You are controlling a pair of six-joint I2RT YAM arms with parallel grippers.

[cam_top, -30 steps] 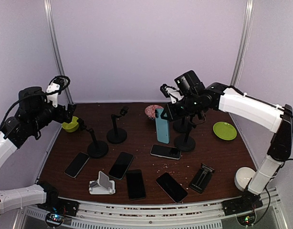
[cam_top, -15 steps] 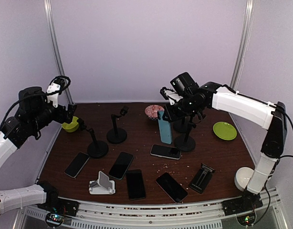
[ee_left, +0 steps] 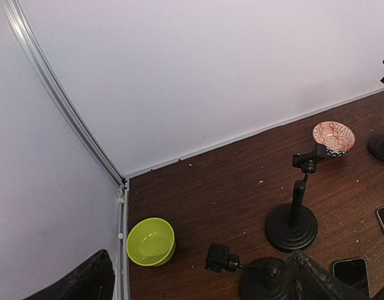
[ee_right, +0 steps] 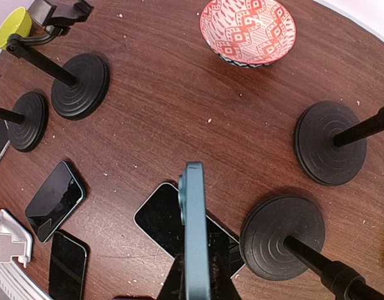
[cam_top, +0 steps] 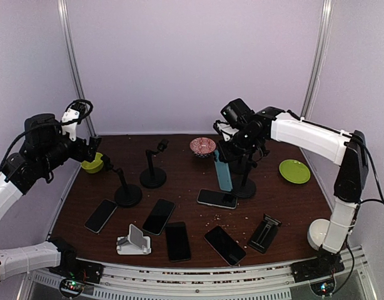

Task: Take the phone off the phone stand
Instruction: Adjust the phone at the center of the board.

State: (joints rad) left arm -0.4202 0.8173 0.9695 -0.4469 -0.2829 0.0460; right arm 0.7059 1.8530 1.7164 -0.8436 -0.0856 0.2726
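Teal phone (cam_top: 224,177) upright in the closed right hand (cam_top: 225,152); left hand (cam_top: 96,150) wide open and empty

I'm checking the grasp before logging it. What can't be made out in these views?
Top view: the phone stand head, hidden behind the right claw and teal phone.
Right wrist: the grip point, covered by the phone's edge.
Left wrist: left claw fingers, mostly cropped below.
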